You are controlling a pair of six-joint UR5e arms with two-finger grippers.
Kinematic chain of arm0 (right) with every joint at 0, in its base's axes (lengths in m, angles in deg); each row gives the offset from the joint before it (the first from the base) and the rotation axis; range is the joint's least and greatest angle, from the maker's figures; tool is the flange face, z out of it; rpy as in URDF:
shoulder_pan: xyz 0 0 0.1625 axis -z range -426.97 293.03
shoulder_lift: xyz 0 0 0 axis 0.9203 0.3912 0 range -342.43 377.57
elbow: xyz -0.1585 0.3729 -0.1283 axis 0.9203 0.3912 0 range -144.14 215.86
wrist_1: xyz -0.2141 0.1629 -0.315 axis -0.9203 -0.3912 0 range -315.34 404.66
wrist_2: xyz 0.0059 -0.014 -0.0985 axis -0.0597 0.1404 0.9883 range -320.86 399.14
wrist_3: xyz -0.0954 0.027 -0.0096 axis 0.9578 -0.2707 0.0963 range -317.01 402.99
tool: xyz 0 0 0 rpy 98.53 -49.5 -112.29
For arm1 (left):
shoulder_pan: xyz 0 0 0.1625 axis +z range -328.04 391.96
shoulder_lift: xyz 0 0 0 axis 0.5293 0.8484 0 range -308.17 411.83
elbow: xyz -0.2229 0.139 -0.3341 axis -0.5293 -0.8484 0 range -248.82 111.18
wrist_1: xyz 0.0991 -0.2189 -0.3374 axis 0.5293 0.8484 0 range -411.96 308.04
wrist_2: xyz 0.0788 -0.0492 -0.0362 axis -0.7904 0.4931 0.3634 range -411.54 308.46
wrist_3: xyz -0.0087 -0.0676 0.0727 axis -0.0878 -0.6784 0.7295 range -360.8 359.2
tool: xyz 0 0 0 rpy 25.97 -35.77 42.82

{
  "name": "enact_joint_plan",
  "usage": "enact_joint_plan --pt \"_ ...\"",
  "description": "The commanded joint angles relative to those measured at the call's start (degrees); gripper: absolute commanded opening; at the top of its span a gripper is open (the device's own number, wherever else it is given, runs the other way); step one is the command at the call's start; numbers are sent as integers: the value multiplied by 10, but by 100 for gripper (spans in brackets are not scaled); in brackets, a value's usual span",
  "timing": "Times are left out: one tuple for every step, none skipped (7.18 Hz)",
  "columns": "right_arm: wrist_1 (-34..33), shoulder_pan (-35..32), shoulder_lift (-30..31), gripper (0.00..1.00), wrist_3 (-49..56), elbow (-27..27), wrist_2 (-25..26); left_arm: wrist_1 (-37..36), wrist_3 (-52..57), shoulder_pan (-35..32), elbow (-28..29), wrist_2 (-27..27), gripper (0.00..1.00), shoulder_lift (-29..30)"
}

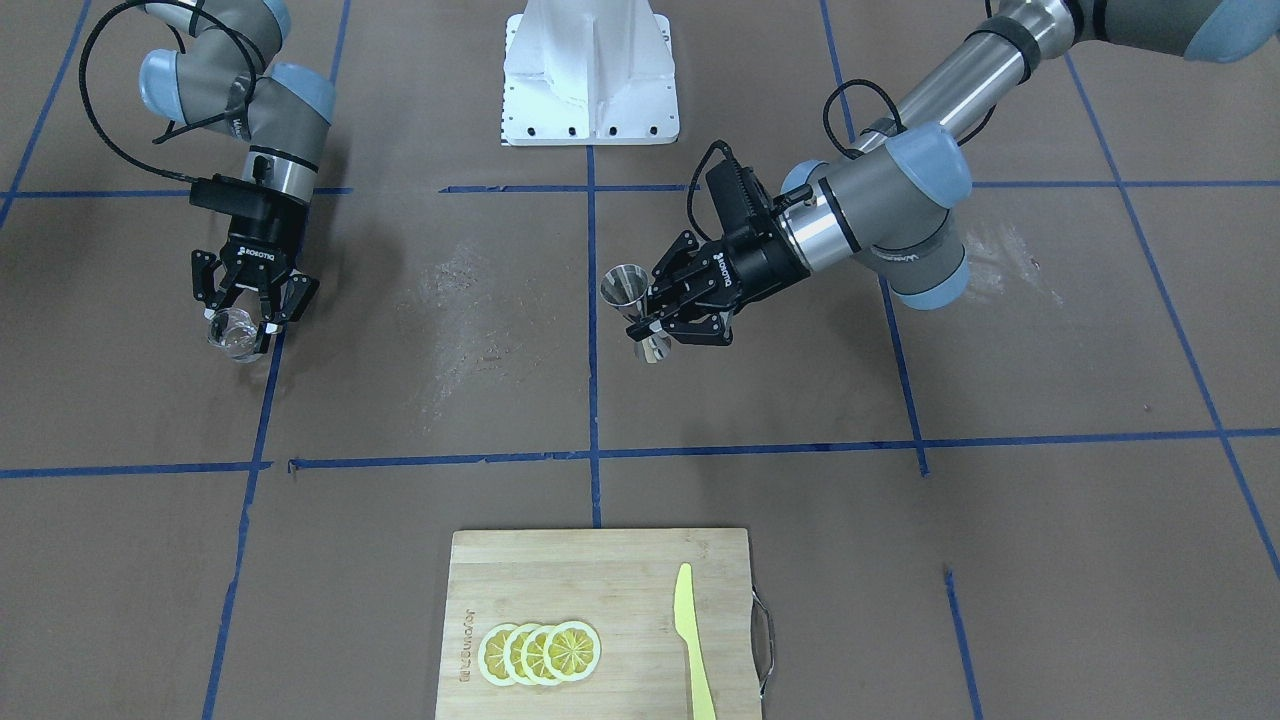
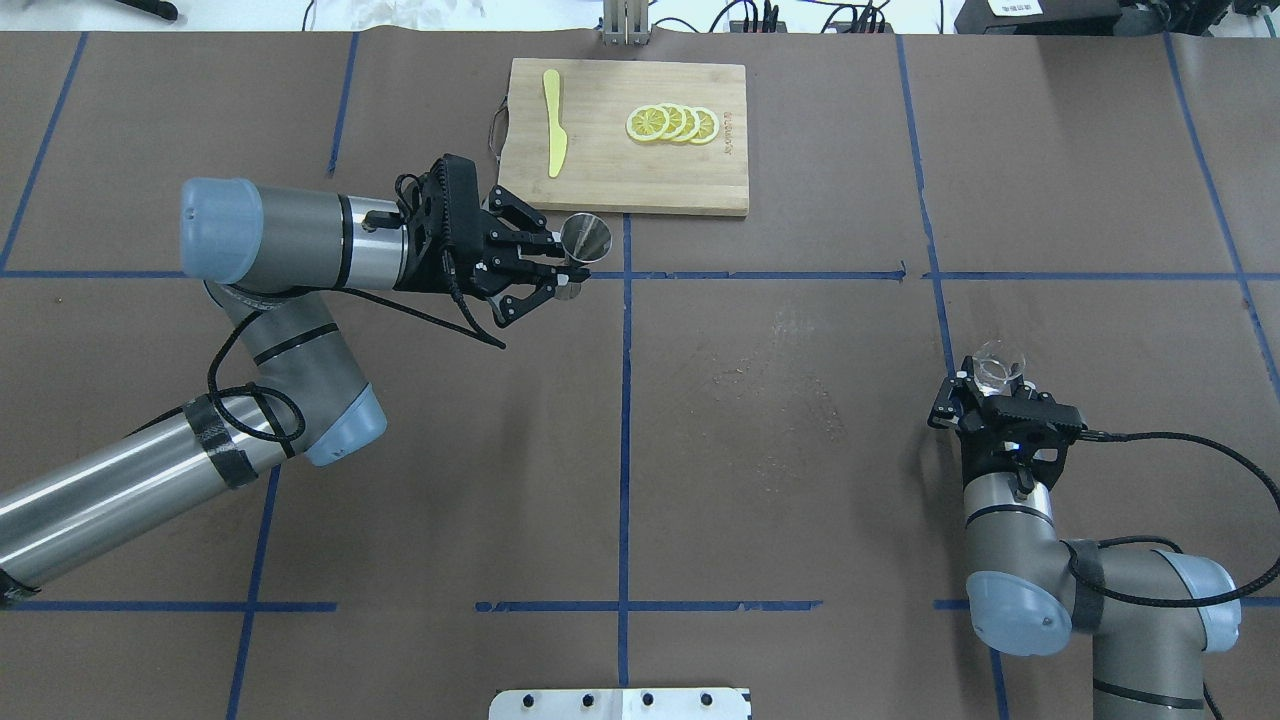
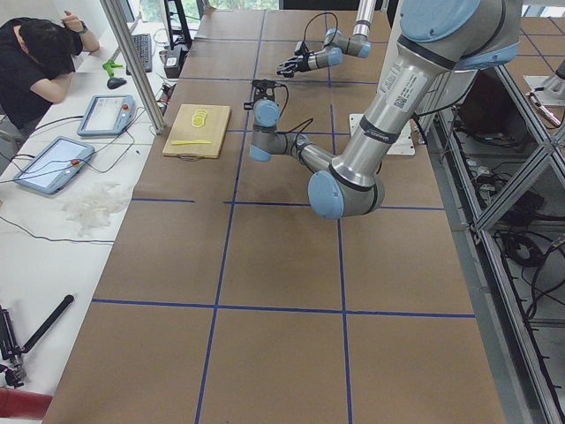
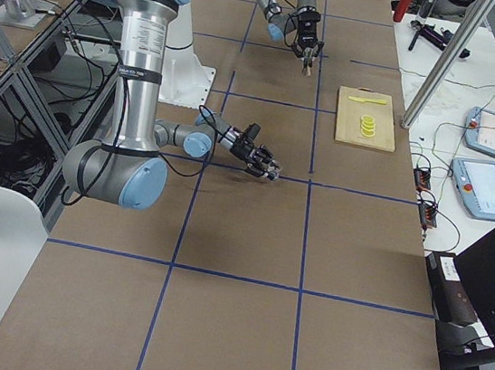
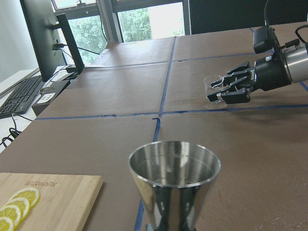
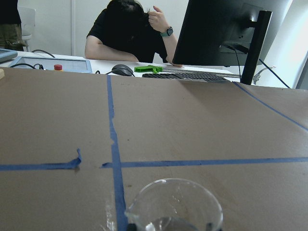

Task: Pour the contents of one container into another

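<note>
Frontally, shows the steel jigger [image 1: 622, 288] near the centre of the desk [image 1: 1050, 520], mouth up, pinched at its narrow waist between the left jaws. Puts the clear glass beaker [image 1: 235, 335] far off at nine o'clock, with the right jaws closed about it from the side. Sets a wooden cutting board [image 1: 600, 570] at six o'clock, carrying four overlapped lemon slices [image 1: 540, 652] and, at their three o'clock, a yellow knife [image 1: 692, 640].

Overhead, places the jigger at eleven o'clock of centre, just off the board's seven-o'clock corner, and the beaker at three o'clock, well apart.

From the left end, renders both grips too small to judge.

From the right end, finds the near arm's jaws low over the desk at centre, the far arm at twelve o'clock and the board at two o'clock.

At the left wrist, fills six o'clock with the jigger's round mouth; catches the right jaws and beaker at two o'clock and the lemon slices at eight o'clock.

At the right wrist, catches the beaker's rim and spout at six o'clock, and a person [image 6: 130, 33] in black beside a monitor [image 6: 221, 33] at twelve o'clock.
</note>
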State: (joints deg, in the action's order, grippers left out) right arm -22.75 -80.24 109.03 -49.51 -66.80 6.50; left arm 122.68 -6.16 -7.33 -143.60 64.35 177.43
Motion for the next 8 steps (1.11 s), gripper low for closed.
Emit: enact_joint_plan --pt "187 -21 1 0 227 3 -1 0 0 0 0 0 0 0" --pt "227 -38 -1 0 284 3 -12 0 0 0 0 0 0 0" --pt "238 -60 -3 0 314 0 -61 0 0 0 0 0 0 0" --pt "257 -83 -7 0 364 -5 -106 0 0 0 0 0 0 0" --pt "271 -100 -24 0 419 -5 -136 0 -1 0 0 0 0 0" --pt "272 -115 -50 0 480 -6 -157 0 -1 0 0 0 0 0" --pt "272 -117 -78 0 522 -9 -160 -1 -1 0 0 -1 0 0" --pt "266 -116 -109 0 525 -10 -161 -1 -3 1 0 -1 0 0"
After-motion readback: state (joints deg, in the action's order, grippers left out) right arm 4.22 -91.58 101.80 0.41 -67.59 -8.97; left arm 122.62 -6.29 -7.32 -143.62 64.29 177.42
